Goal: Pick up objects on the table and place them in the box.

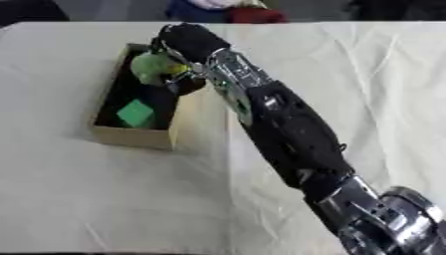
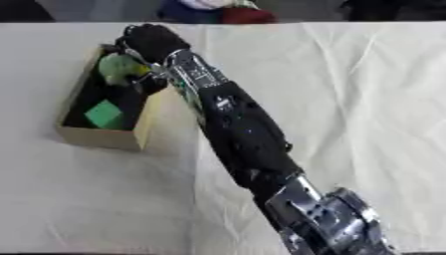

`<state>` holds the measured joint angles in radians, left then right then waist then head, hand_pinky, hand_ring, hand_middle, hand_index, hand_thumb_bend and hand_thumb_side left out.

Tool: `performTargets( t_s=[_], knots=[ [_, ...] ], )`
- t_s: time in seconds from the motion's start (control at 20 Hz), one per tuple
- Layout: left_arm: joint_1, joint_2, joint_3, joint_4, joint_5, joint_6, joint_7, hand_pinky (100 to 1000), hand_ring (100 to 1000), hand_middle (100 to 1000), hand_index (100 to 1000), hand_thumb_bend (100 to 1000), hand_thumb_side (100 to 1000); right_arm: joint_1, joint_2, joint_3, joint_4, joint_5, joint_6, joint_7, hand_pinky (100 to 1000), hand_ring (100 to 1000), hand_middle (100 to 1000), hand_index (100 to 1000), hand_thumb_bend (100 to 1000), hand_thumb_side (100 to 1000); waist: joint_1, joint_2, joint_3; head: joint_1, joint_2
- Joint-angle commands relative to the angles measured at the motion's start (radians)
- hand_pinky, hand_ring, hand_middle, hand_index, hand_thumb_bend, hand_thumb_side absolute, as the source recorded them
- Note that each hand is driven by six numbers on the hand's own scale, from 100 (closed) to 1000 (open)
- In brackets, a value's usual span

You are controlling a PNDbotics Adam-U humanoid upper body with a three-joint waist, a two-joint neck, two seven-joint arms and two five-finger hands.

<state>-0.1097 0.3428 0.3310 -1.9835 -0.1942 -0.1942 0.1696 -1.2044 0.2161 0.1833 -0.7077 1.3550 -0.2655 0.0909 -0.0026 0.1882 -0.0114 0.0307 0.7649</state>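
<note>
The right hand (image 1: 187, 42) is stretched far across the cloth-covered counter (image 1: 348, 89), the arm running from the lower right corner diagonally up to the cardboard box (image 1: 131, 135), and it is right over the box's far end now. Its fingers (image 1: 170, 74) curl down around a light green rounded object (image 1: 153, 66), with a touch of yellow showing beside it, so the hand is closed around that piece and not spread wide. The key relation: the green object sits directly under the palm and inside the outline of the box's walls, over the dark interior at the far end, so the release looks to be straight down, with no sideways travel needed. Whether the object hangs above the box floor or already rests on it I cannot tell from here. The box's long axis runs away from the robot, slightly askew, and nearer the robot inside it lies a flat green square piece (image 1: 136, 113), well apart from the held one, so a drop at the far end should not land on it. The left hand shows in neither view; this one belongs to the right arm. No other loose objects are visible on the cloth around the box.
</note>
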Motion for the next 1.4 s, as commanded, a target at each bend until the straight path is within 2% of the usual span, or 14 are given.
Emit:
performTargets(
  t_s=[0.05,0.15,0.2,0.45,0.5,0.7,0.8,1.0,1.15,1.4],
  knots=[
    [-0.008,0.019,0.009,-0.016,-0.002,-0.001,-0.004,744,623,738,845,100,742,-0.017,0.011,-0.005,0.010,0.015,-0.013,0.004,550,549,411,422,100,159,0.005,-0.018,0.002,-0.004,0.005],
    [-0.008,0.019,0.009,-0.016,-0.002,-0.001,-0.004,744,623,739,845,100,743,-0.017,0.017,-0.008,0.018,0.022,-0.018,0.004,559,566,436,445,100,164,0.005,-0.018,0.003,-0.003,0.005],
    [-0.008,0.018,0.009,-0.016,-0.002,-0.001,-0.005,744,623,739,845,100,743,-0.017,0.020,-0.009,0.019,0.026,-0.021,0.003,588,617,475,492,100,186,0.005,-0.017,0.003,-0.003,0.005],
    [-0.009,0.017,0.009,-0.016,-0.002,0.001,-0.007,744,623,739,845,100,744,-0.019,0.032,-0.010,-0.003,0.041,-0.033,-0.007,660,719,591,668,100,244,0.004,-0.016,0.005,-0.004,0.005],
    [-0.009,0.017,0.009,-0.016,-0.001,0.001,-0.008,744,623,740,845,100,745,-0.019,0.034,-0.009,-0.007,0.047,-0.034,-0.007,685,749,639,719,107,270,0.004,-0.016,0.005,-0.004,0.005],
    [-0.009,0.016,0.009,-0.016,-0.002,0.003,-0.011,745,622,740,845,100,742,-0.021,0.038,-0.006,-0.024,0.086,-0.030,0.000,777,840,754,827,212,369,0.004,-0.017,0.006,-0.004,0.005],
    [-0.010,0.017,0.009,-0.016,-0.003,0.003,-0.012,745,622,740,845,100,741,-0.021,0.041,-0.006,-0.031,0.112,-0.023,0.006,815,865,777,854,265,385,0.004,-0.017,0.006,-0.004,0.005],
    [-0.011,0.016,0.009,-0.016,-0.004,0.003,-0.014,745,622,739,845,100,739,-0.021,0.046,-0.006,-0.039,0.158,-0.015,0.019,834,880,794,868,319,383,0.004,-0.017,0.007,-0.004,0.005],
    [-0.011,0.016,0.009,-0.016,-0.003,0.004,-0.016,745,622,739,845,100,740,-0.020,0.049,-0.006,-0.041,0.181,-0.019,0.034,845,895,810,891,364,414,0.004,-0.018,0.008,-0.004,0.005],
    [-0.012,0.017,0.009,-0.016,-0.003,0.006,-0.016,745,622,740,845,100,739,-0.015,0.053,-0.009,-0.059,0.187,-0.025,0.048,840,884,791,883,330,408,0.005,-0.018,0.009,-0.004,0.005]
  ],
)
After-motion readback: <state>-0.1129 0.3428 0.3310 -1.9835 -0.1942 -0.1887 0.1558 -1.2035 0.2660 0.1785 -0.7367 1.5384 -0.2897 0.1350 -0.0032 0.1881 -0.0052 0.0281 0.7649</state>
